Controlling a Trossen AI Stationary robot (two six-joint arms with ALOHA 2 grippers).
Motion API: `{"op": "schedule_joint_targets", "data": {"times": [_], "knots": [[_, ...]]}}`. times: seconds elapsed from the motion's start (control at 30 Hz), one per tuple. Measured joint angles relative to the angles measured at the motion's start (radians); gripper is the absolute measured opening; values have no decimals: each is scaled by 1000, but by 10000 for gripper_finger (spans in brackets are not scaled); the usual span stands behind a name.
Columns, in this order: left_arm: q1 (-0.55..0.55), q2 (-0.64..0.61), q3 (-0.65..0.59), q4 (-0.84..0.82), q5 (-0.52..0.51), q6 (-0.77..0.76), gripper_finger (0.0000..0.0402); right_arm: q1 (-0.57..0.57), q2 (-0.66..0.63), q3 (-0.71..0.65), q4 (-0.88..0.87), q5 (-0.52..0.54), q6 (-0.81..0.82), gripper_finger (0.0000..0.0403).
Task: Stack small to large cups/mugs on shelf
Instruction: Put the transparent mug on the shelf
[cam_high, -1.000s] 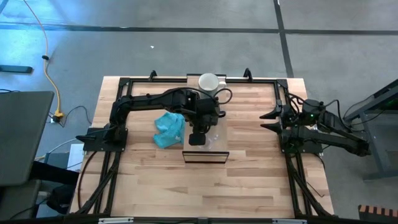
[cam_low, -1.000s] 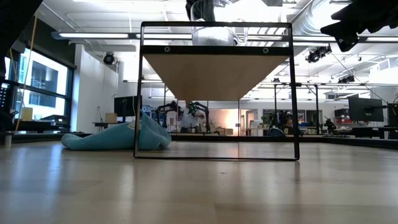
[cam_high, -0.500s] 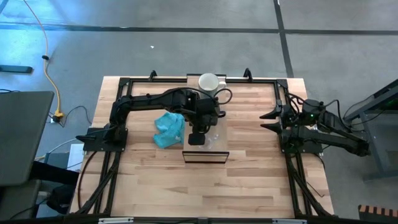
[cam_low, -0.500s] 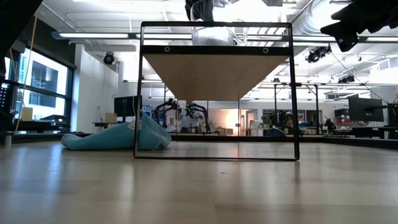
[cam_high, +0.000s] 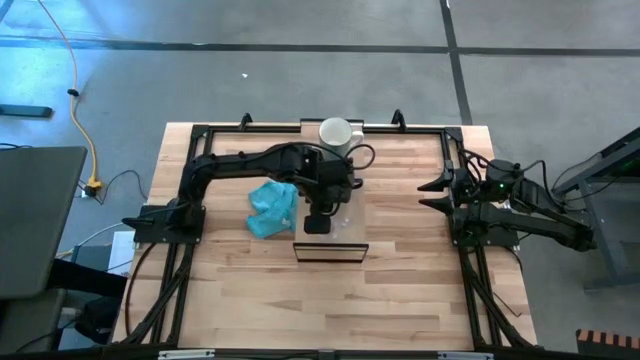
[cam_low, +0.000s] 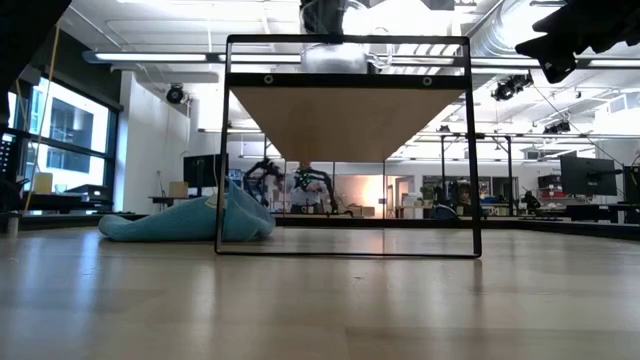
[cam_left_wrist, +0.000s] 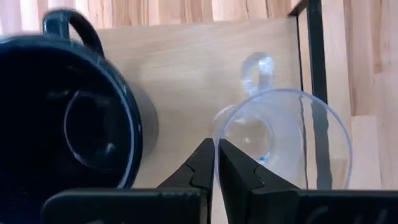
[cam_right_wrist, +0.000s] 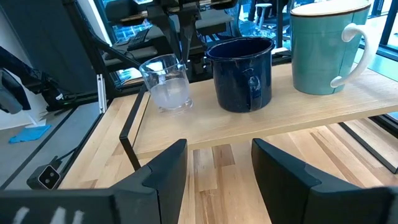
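- The left claw (cam_left_wrist: 214, 163) — fingers pressed together on the rim of the clear glass cup (cam_left_wrist: 283, 140) — hangs over the shelf (cam_right_wrist: 261, 121).
- On the shelf stand the glass cup, the black mug (cam_right_wrist: 241, 73) and the white mug (cam_right_wrist: 326, 46), in a row.
- The right claw (cam_right_wrist: 214, 165) waits spread at the desk's (cam_high: 400, 290) right edge — holding nothing.

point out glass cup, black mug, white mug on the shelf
glass cup (cam_right_wrist: 166, 84): right wrist view, on its clear side wall.
black mug (cam_right_wrist: 241, 74): right wrist view, on the front of its body.
white mug (cam_right_wrist: 320, 53): right wrist view, on its body, beside the handle.
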Motion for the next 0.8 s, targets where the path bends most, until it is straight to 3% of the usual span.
{"op": "schedule_joint_targets", "data": {"times": [0.8], "knots": [[9,10,-1,25,38,-34,10,0,0,0,0,0,-3,171]]}}
